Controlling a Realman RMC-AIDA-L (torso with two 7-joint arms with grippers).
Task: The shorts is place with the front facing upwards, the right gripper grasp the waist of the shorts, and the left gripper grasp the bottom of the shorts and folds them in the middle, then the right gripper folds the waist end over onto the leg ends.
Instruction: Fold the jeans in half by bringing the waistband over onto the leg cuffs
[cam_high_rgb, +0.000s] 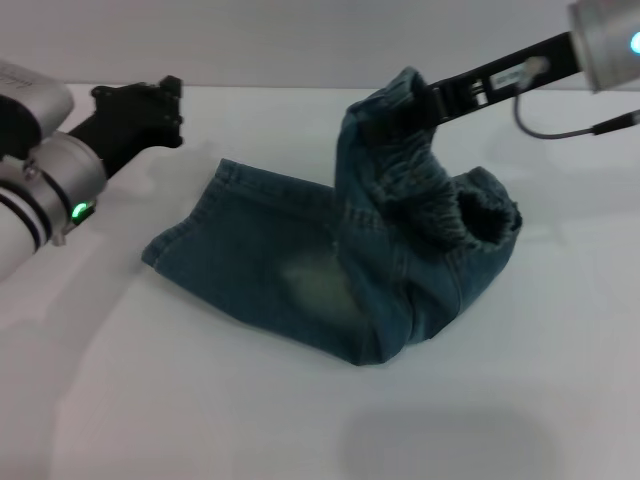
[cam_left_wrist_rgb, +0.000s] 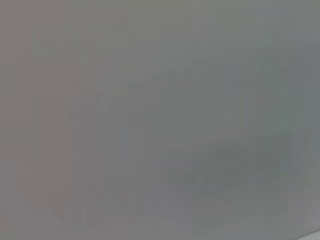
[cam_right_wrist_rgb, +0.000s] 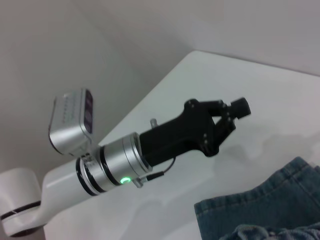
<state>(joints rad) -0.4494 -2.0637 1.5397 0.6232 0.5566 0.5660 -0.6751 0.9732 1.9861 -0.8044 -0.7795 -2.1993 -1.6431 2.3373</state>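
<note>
One tool, the right gripper (cam_high_rgb: 425, 100), pinches the waist (cam_high_rgb: 400, 95) aloft (left gripper (cam_right_wrist_rgb: 235, 112) closed, empty, seen from the right wrist up close)

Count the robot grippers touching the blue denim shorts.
1. The right gripper, black fingers on a silver wrist, is shut on the ruffled waist, lifting it. The left gripper, a black claw, hangs apart beyond the leg ends.

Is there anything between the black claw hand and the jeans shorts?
No. In the head view, only bare white table lies between the left gripper and the leg ends.
</note>
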